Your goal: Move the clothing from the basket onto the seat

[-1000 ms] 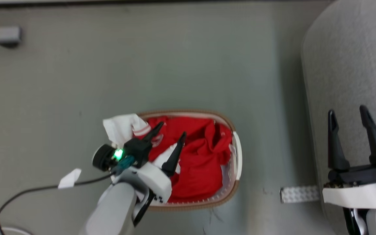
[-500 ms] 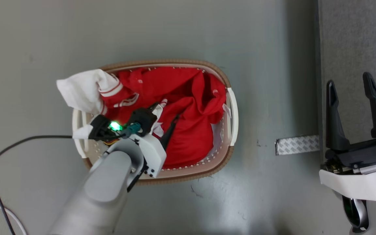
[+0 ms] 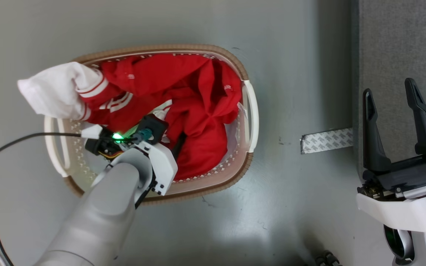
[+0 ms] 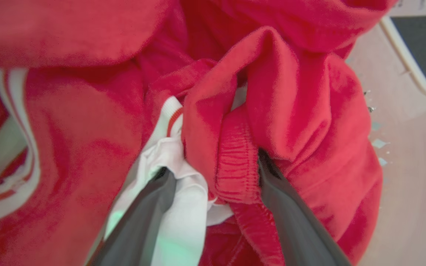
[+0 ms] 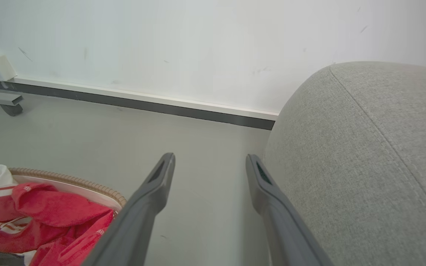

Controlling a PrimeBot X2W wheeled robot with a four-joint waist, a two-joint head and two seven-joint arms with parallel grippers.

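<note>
The left gripper is standing spread, its two fingers resting deep in the clothing and straddling a red-and-white fold near the middle of the basket. A white part of the pile is hanging over the basket's far left rim. The right gripper is hovering spread and empty over the seat, at its left edge, to the basket's right.

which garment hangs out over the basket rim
The white garment with red-striped trim, draped over the cream basket's brown rim; the red garments lie inside.
</note>
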